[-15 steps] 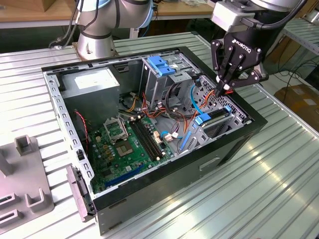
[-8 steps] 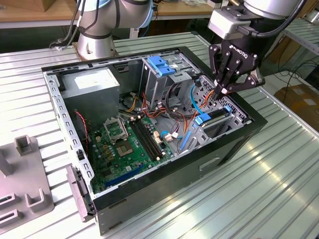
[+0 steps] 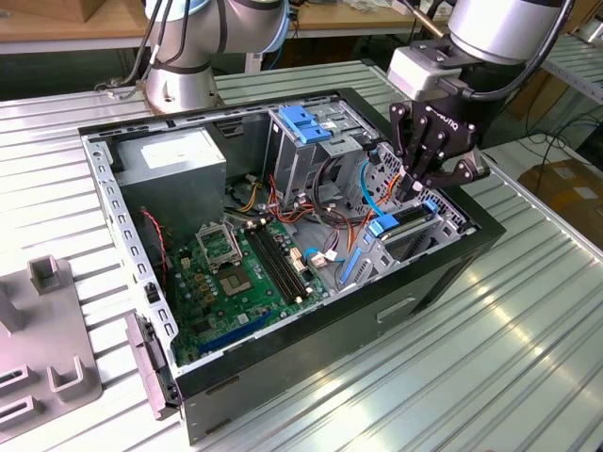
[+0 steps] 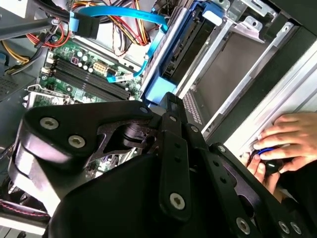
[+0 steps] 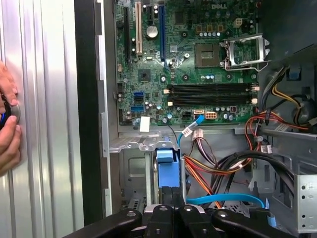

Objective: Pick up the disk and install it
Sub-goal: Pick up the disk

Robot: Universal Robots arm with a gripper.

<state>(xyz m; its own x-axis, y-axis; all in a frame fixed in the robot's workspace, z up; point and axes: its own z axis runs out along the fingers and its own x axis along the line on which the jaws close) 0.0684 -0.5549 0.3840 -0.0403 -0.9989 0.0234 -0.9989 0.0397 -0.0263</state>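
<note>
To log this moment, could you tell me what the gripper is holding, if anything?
The gripper appears to hold nothing; it is shut just above the disk, near one blue-framed end.

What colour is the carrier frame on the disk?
Bright blue, along the edges of the disk; it shows best in the exterior view.

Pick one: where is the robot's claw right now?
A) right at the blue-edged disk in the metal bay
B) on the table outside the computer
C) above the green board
A: in the exterior view the gripper hangs right over the disk, which sits in the metal bay, well away from the green board.
</note>
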